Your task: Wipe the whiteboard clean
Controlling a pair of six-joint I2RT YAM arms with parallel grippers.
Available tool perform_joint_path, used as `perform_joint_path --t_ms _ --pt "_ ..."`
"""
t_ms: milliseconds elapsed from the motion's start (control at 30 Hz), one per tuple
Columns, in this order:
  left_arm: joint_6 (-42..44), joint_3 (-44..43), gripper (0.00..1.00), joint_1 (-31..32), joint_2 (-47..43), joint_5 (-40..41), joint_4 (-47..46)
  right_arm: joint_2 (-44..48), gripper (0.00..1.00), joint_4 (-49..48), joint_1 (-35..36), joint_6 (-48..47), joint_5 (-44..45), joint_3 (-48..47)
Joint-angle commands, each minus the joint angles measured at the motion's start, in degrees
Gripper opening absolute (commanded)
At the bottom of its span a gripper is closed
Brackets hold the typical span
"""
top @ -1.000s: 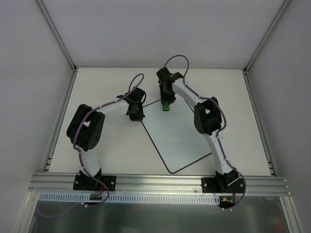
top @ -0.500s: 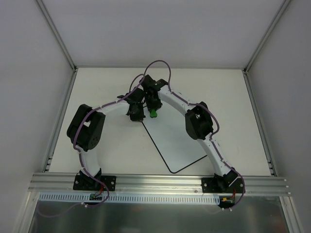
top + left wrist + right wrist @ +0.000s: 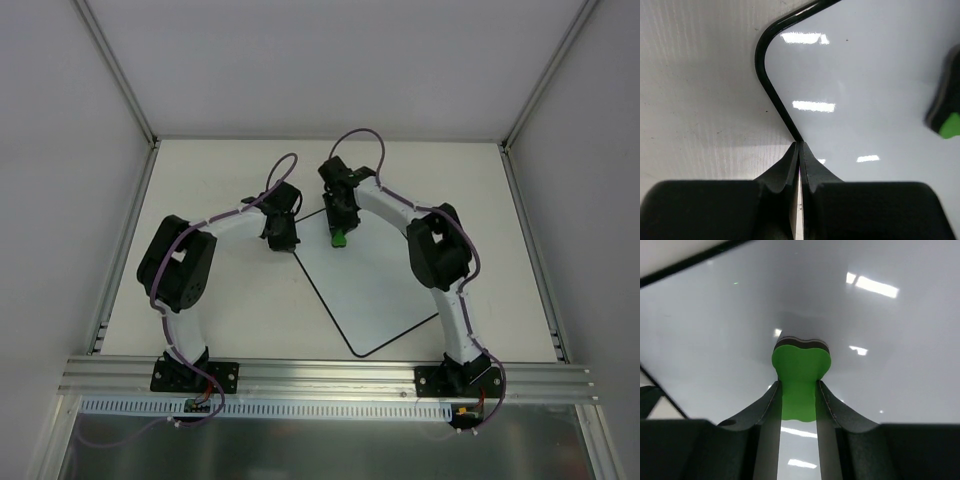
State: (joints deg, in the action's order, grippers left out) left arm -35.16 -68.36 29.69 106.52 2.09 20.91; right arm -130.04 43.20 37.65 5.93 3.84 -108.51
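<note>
The whiteboard (image 3: 375, 290) lies flat and turned at an angle on the table, white with a thin black border; no marks show on it. My right gripper (image 3: 340, 232) is shut on the green eraser (image 3: 340, 238) and holds it down on the board near its far left corner. In the right wrist view the eraser (image 3: 800, 371) sits between my fingers (image 3: 769, 405) against the glossy board (image 3: 730, 315). My left gripper (image 3: 281, 240) is shut, its tips (image 3: 799, 146) at the board's black border (image 3: 771, 95) near the rounded corner. The eraser (image 3: 950, 125) shows at that view's right edge.
White enclosure walls with aluminium posts (image 3: 120, 80) stand on the left, right and back. An aluminium rail (image 3: 330, 375) runs along the table's near edge, with both arm bases bolted to it.
My right gripper swept the eraser left toward the board's corner beside the left gripper, then back right and slightly nearer. The left gripper has not moved.
</note>
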Motion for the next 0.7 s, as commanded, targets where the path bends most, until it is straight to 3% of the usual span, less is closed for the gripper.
perform_joint_path --t_ms 0,300,367,400,600,633,667 --pt "-0.9 2.4 0.0 0.4 -1.1 0.5 3.7 5.7 0.0 1.7 -7.1 2.5 5.2 9.8" --pt "-0.5 2.5 0.03 -0.9 -6.0 2.5 3.8 21.1 0.0 -5.7 -17.5 1.6 3.9 26.8" --pt "-0.1 1.7 0.13 -0.9 -9.4 2.9 3.9 24.2 0.0 -5.7 -21.2 1.0 4.9 27.9" --pt "0.5 1.3 0.26 -1.0 -10.5 3.0 4.0 25.1 0.0 -5.7 -22.7 1.0 5.2 28.3" --pt "3.2 0.2 0.62 -3.5 -21.1 4.2 4.7 26.6 0.0 -6.7 -35.0 0.3 6.7 29.8" --pt "3.5 0.7 0.76 -3.9 -23.7 4.3 4.8 26.3 0.0 -7.2 -36.4 0.2 6.6 29.8" --pt "4.0 1.0 0.82 -4.5 -25.1 4.6 4.9 26.1 0.0 -7.4 -38.9 0.2 6.7 29.6"
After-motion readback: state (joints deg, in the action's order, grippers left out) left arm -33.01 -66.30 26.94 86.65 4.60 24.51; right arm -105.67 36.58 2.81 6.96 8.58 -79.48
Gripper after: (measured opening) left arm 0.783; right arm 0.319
